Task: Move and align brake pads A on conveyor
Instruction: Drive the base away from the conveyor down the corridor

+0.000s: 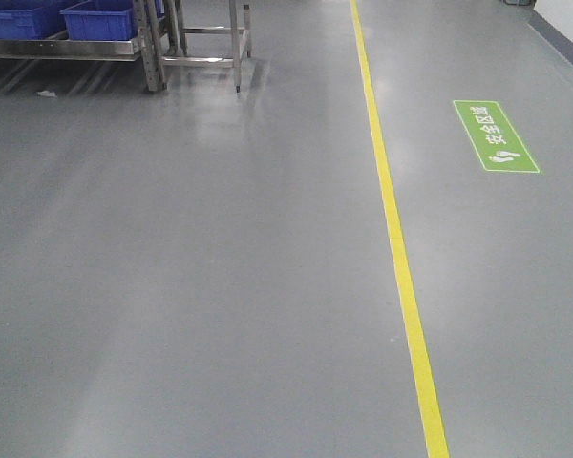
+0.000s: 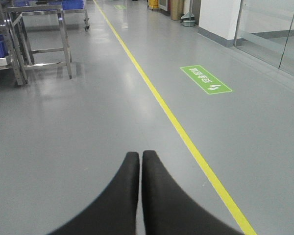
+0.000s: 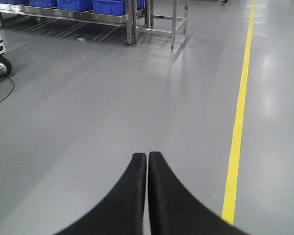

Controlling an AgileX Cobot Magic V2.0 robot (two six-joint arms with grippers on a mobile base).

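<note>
Grippers sit nearest in both wrist views. The left gripper [image 2: 140, 154] has its two smooth, black, curved fingers pressed tip to tip with nothing between them. The right gripper [image 3: 147, 155] is closed the same way, showing only a hairline seam, and it too holds nothing. Both hang over a grey floor [image 1: 220, 286] that is glossy enough to carry soft reflections.

A flat yellow line [image 1: 401, 277] runs across this floor into the distance. Beyond it lies a green rectangular floor sign [image 1: 496, 136] with white characters. A dark cable [image 3: 5, 93] trails at the left edge of the right wrist view, leading towards a small black wheel [image 3: 0, 67].

Farther back stands a steel rack [image 1: 153, 57] with perforated uprights and thin legs. Its shelf carries blue plastic bins [image 1: 100, 19] in a row, and their contents cannot be seen from here. Farthest off, a glass partition [image 2: 269, 34] adjoins a white wall.

The brake pads and the conveyor are outside all three views.
</note>
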